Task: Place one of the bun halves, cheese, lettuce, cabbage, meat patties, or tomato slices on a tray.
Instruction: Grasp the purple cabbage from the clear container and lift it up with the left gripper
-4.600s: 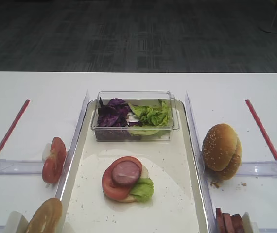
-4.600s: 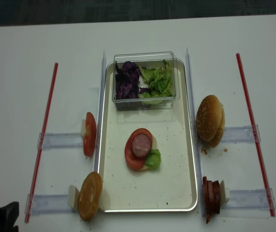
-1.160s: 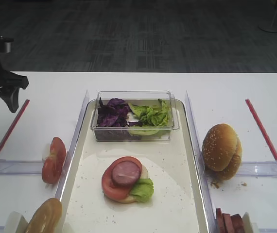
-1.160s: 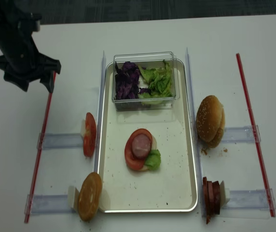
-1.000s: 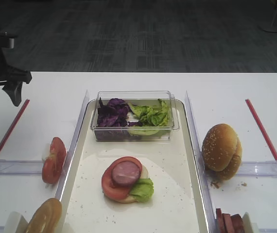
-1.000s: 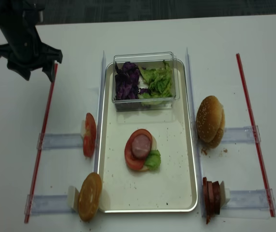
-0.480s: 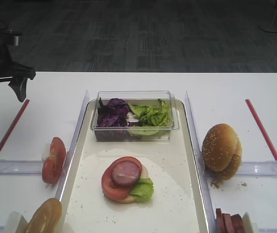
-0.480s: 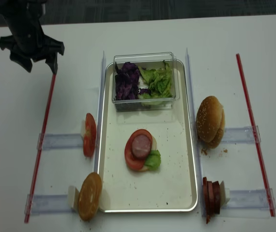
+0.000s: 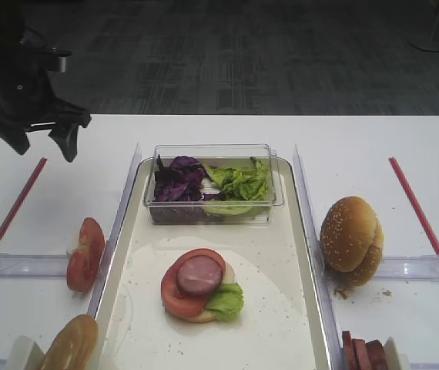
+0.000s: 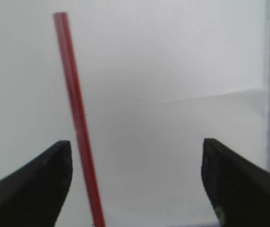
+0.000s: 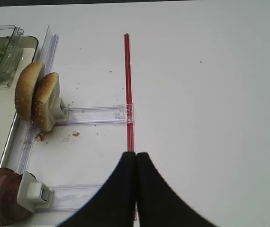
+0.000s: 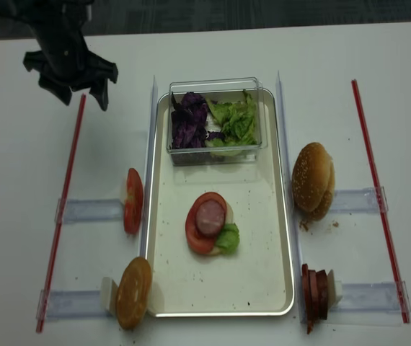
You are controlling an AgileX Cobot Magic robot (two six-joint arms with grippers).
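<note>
The cream-white speckled tray (image 12: 263, 267), rimmed in shiny metal, is laid lengthwise at the middle of the surface. At its centre a tomato slice (image 12: 197, 232) is stacked with a round meat patty (image 12: 210, 216) on top and a lettuce piece (image 12: 228, 238) at the edge. Purple cabbage (image 12: 188, 120) and more lettuce (image 12: 236, 120) are heaped at the far end. Sesame bun halves (image 12: 313, 179) are stood on edge to the right, and further tomato slices (image 12: 133, 200) to the left.
</note>
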